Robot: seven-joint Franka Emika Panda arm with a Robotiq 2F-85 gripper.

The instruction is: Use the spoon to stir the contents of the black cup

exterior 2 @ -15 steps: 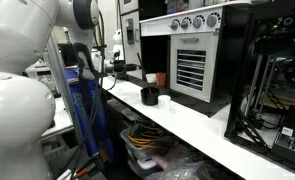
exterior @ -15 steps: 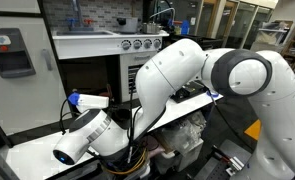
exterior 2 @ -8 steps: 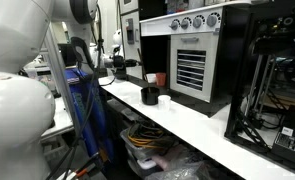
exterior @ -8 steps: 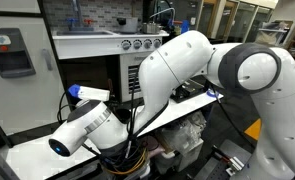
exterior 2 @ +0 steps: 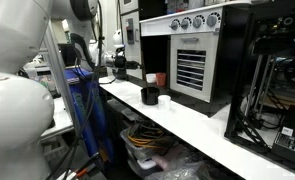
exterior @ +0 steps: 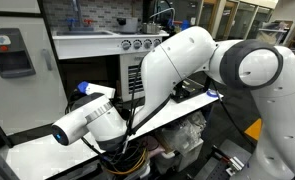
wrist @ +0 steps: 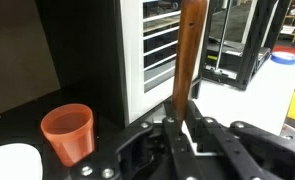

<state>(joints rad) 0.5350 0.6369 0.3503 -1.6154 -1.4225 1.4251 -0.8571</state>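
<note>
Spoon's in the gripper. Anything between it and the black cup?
Nothing visible. The gripper holds the spoon; in an exterior view the black cup stands open on the counter, red cup behind it, white bowl beside it, neither over its mouth. The wrist view doesn't show the black cup.

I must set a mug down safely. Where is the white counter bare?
Bare: the white counter between the black cup and the black frame. Crowded: around the black cup, where the reddish cup and white bowl stand close.
</note>
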